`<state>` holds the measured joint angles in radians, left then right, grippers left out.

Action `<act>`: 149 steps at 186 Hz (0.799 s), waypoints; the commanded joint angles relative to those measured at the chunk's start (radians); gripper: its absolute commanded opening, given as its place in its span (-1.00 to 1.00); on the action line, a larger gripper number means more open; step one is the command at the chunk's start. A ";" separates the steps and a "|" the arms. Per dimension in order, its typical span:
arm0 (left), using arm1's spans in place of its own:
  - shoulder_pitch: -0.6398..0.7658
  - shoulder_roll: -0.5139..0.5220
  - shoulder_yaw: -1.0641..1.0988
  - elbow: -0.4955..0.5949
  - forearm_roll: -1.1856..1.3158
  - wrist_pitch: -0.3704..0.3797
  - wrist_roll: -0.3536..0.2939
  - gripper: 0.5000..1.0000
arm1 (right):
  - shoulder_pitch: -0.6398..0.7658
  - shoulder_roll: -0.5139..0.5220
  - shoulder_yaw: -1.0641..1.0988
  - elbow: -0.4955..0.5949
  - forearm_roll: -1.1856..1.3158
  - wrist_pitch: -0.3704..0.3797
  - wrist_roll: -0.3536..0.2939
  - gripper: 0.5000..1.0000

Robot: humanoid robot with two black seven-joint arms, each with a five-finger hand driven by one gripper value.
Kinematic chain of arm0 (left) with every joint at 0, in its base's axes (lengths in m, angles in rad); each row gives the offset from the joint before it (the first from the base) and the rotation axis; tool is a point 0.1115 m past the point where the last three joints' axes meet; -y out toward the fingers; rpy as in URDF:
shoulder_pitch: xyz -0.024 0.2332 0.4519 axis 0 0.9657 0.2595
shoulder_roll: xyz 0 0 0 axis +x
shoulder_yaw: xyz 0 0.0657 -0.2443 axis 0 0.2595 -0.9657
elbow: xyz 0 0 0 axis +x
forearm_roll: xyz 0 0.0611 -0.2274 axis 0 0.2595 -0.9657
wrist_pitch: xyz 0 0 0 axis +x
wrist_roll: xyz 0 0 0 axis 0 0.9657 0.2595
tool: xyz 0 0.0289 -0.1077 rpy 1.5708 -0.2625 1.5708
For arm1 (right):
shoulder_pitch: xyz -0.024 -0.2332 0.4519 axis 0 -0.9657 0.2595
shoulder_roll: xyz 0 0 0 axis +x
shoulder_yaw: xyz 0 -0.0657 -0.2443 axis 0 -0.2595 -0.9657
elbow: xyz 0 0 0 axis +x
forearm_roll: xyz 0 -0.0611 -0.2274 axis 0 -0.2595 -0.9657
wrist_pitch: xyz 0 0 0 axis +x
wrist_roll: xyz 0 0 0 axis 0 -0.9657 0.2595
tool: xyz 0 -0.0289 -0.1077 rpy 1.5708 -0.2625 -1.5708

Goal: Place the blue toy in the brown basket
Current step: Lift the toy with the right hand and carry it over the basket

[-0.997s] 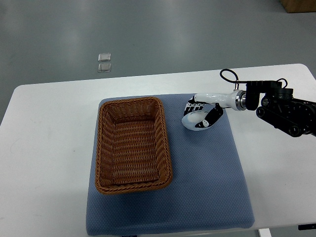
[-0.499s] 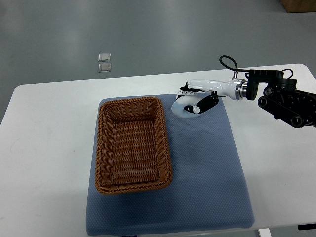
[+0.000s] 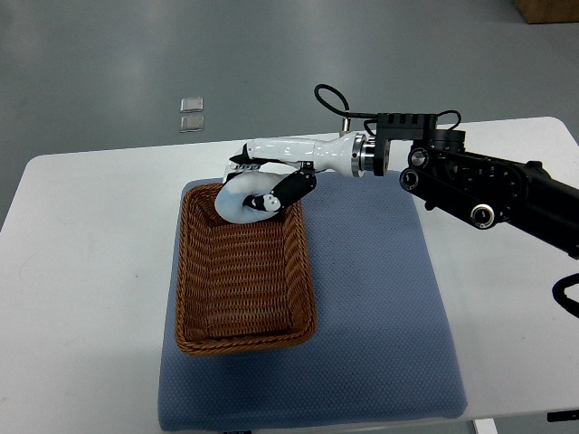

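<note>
Toy (image 3: 242,201) in right hand (image 3: 262,185) over basket (image 3: 244,267).

The brown basket (image 3: 244,271) is woven wicker, ribbed and rough, with a braided rim. Under the basket lies a blue mat (image 3: 380,307) of matt, finely dimpled cloth. The table (image 3: 90,271) around the mat is smooth matt white. The right hand (image 3: 262,185) has glossy white plastic shells with black joints.
</note>
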<state>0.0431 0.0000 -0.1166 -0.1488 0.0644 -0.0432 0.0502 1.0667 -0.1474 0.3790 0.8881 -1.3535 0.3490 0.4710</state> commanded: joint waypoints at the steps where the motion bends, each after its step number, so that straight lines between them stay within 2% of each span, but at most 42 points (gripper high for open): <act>1: 0.000 0.000 0.000 0.000 0.000 0.000 0.000 1.00 | -0.001 0.055 -0.029 -0.005 -0.006 -0.007 -0.054 -1.00; 22: 0.000 0.000 0.000 0.000 0.000 0.000 0.000 1.00 | -0.008 0.107 -0.077 -0.018 -0.016 -0.016 -0.084 -1.00; 64: 0.000 0.000 0.000 0.000 0.000 0.000 -0.001 1.00 | -0.047 0.121 -0.112 -0.020 -0.016 -0.071 -0.115 -1.00; 65: 0.000 0.000 0.000 0.000 0.000 0.000 0.000 1.00 | -0.048 0.121 -0.112 -0.020 -0.016 -0.073 -0.115 -0.91; 66: 0.000 0.000 0.000 0.000 0.000 0.000 0.000 1.00 | -0.048 0.121 -0.112 -0.020 -0.016 -0.073 -0.115 -0.91; 67: 0.000 0.000 0.000 0.000 0.000 0.000 -0.001 1.00 | -0.051 0.121 -0.112 -0.021 -0.016 -0.076 -0.115 -0.78; 68: 0.000 0.000 0.000 0.000 0.000 0.000 -0.001 1.00 | -0.051 0.121 -0.112 -0.021 -0.016 -0.076 -0.115 -0.78; 69: 0.000 0.000 0.000 0.000 0.000 -0.001 0.000 1.00 | -0.053 0.121 -0.112 -0.023 -0.016 -0.077 -0.115 -0.66; 70: 0.000 0.000 0.000 0.000 0.000 -0.001 0.000 1.00 | -0.053 0.121 -0.112 -0.023 -0.016 -0.077 -0.115 -0.65; 71: 0.000 0.000 0.000 0.000 0.000 0.000 0.000 1.00 | -0.056 0.121 -0.112 -0.024 -0.016 -0.079 -0.115 -0.55; 78: 0.000 0.000 0.000 0.000 0.000 0.000 0.000 1.00 | -0.060 0.121 -0.109 -0.028 -0.013 -0.085 -0.115 -0.31; 79: 0.000 0.000 0.000 0.000 0.000 0.000 0.000 1.00 | -0.062 0.121 -0.109 -0.029 -0.013 -0.087 -0.115 -0.23; 89: 0.000 0.000 0.000 0.000 0.000 -0.001 -0.001 1.00 | -0.064 0.112 -0.109 -0.029 -0.006 -0.088 -0.115 0.04; 100: 0.000 0.000 0.000 0.000 0.000 -0.001 0.000 1.00 | -0.064 0.104 -0.097 -0.029 0.004 -0.084 -0.115 0.22; 109: 0.000 0.000 0.000 0.000 0.000 0.000 0.000 1.00 | -0.062 0.100 -0.088 -0.029 0.011 -0.077 -0.115 0.51; 115: 0.000 0.000 0.000 0.000 0.000 0.000 0.000 1.00 | -0.062 0.097 -0.080 -0.029 0.016 -0.074 -0.115 0.58; 125: 0.000 0.000 0.000 0.000 0.000 0.000 0.000 1.00 | -0.060 0.081 -0.065 -0.028 0.034 -0.058 -0.115 0.59; 132: 0.000 0.000 0.000 0.000 0.000 0.000 0.000 1.00 | -0.059 0.071 -0.054 -0.028 0.054 -0.028 -0.115 0.64; 149: 0.000 0.000 0.000 0.000 0.000 0.000 0.000 1.00 | -0.057 0.052 -0.020 -0.029 0.103 0.036 -0.117 0.64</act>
<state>0.0429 0.0000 -0.1166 -0.1488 0.0644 -0.0435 0.0502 1.0068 -0.0728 0.3229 0.8592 -1.3022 0.3191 0.3558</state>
